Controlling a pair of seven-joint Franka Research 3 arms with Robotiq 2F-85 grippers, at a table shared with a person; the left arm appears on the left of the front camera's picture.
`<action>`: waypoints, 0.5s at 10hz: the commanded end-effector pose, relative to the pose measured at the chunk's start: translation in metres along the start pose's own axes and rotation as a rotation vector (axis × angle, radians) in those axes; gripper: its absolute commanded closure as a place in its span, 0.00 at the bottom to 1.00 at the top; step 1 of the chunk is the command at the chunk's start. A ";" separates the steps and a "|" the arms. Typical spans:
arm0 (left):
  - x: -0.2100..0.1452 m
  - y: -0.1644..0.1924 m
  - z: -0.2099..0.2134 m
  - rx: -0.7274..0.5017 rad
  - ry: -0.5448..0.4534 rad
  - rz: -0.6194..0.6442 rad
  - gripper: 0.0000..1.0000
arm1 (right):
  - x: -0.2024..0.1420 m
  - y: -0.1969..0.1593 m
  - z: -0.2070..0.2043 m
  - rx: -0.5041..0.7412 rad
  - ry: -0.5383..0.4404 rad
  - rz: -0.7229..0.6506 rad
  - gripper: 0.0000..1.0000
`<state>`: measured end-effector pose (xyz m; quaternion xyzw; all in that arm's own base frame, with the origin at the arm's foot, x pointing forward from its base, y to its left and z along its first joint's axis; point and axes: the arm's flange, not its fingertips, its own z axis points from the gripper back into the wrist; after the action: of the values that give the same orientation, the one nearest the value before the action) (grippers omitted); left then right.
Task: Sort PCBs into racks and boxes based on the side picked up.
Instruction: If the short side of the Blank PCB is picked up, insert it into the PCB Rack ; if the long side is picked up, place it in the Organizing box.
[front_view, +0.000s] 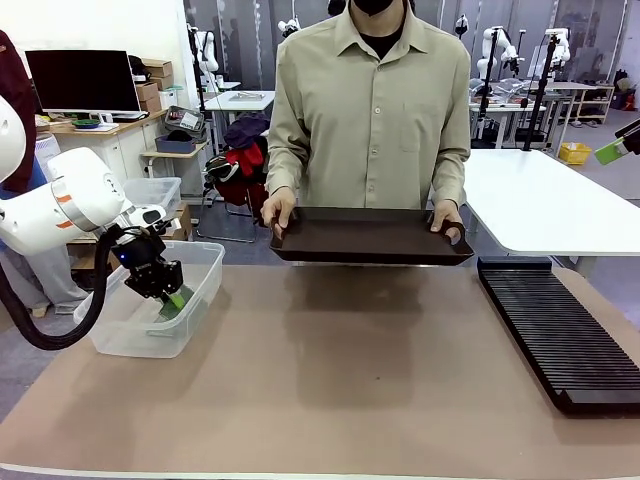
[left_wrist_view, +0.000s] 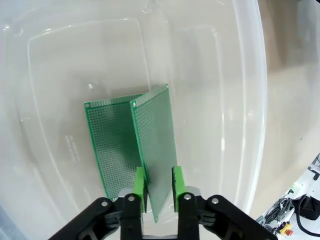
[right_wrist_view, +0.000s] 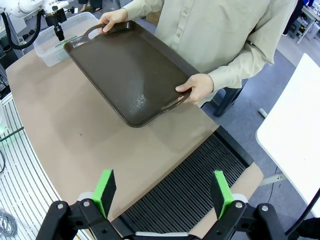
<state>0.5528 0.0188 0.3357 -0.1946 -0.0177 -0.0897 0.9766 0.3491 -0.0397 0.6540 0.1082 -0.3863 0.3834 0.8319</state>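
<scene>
Left gripper (left_wrist_view: 159, 186) is down inside the clear tub (front_view: 205, 262), green pads either side of an upright PCB (left_wrist_view: 155, 145), barely parted; a second PCB (left_wrist_view: 112, 145) lies flat beneath it. Right gripper (right_wrist_view: 163, 194) hangs spread wide above the black rack (right_wrist_view: 192, 187), away from the tub.

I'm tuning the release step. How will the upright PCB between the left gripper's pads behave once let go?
Standing on edge in the clear tub, the upright PCB probably tips flat, perhaps onto the lying PCB. It looks thin, stiff and likely light, so it may slide on the smooth plastic.
</scene>
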 end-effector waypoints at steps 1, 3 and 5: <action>-0.006 0.008 0.012 0.053 -0.034 0.003 0.38 | 0.000 0.001 -0.001 0.013 -0.005 0.001 0.00; -0.008 0.007 0.031 0.095 -0.035 -0.004 0.18 | 0.000 0.001 -0.001 0.013 -0.005 0.001 0.00; -0.008 0.002 0.052 0.163 -0.041 -0.076 0.00 | 0.000 0.001 -0.001 0.013 -0.005 0.001 0.00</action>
<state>0.5508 0.0426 0.3741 -0.1409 -0.0469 -0.1085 0.9829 0.3491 -0.0397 0.6540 0.1082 -0.3863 0.3834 0.8319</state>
